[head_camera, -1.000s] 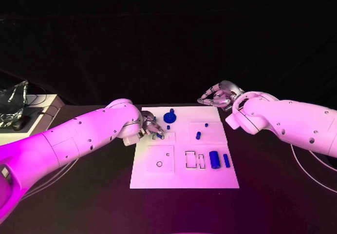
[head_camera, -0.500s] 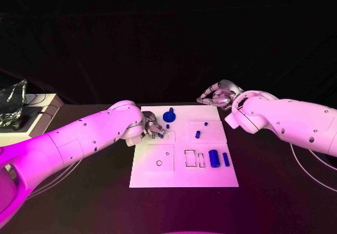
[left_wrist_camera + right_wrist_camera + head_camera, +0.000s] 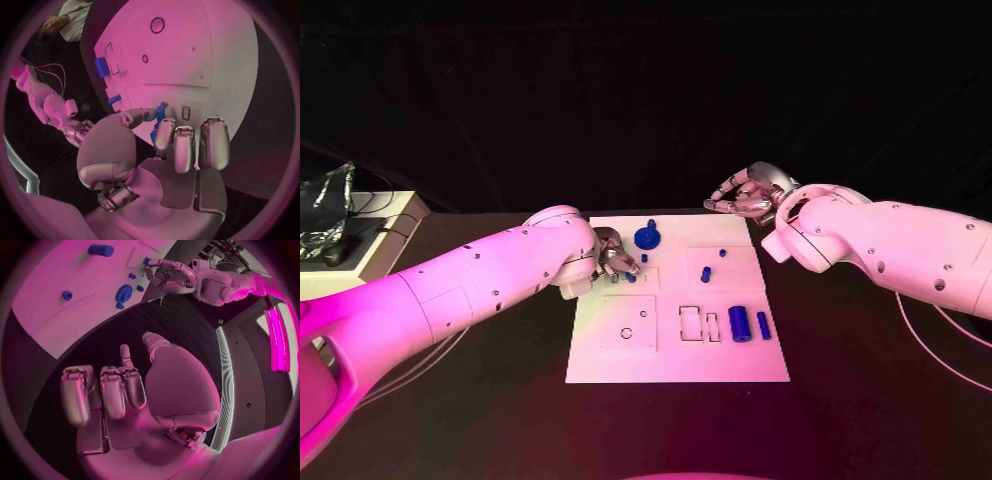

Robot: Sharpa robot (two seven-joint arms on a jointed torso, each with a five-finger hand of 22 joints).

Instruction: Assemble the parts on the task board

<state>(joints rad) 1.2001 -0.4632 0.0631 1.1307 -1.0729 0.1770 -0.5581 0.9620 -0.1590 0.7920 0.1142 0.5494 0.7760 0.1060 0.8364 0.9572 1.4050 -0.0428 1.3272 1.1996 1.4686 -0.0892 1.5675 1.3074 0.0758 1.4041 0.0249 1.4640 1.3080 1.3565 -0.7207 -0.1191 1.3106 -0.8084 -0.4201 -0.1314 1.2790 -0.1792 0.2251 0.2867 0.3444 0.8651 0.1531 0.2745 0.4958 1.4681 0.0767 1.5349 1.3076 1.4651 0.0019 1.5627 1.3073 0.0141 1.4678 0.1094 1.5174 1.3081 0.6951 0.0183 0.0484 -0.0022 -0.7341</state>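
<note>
A: Head view first. Where does the left hand [image 3: 613, 262] sit?

B: Over the far-left part of the white rectangular task board [image 3: 678, 360], fingers curled down. A small blue peg-like part [image 3: 630, 277] shows at its fingertips, and I judge it pinched there, its long axis roughly upright. The round blue gear-like part [image 3: 649, 239] stands just beyond that hand, and a small blue stud [image 3: 707, 273] lies mid-board.

A: And the right hand [image 3: 746, 196]?

B: Off the board's far-right corner, above the black desk [image 3: 877, 400], fingers loosely curled, holding nothing. The left hand is plainly the nearer one to the work. Two blue cylinders, a thick one [image 3: 740, 326] and a thin one [image 3: 764, 326], lie side by side near the board's right edge, long axes running toward the robot.

A: Left wrist view?

B: The small blue part sits between thumb and fingers [image 3: 165, 134], close above the board's white surface; a small rectangular slot [image 3: 185, 113] lies just ahead of the fingertips. Whether that slot is its seat I can't say for certain. Round holes lie farther off.

A: Right wrist view?

B: The right hand's fingers [image 3: 112, 390] are bent together over bare dark desk, nothing in them, the board well apart beyond.

A: The room?

B: Dark backdrop; a pale box [image 3: 358, 240] stands off to the left of the desk.
</note>
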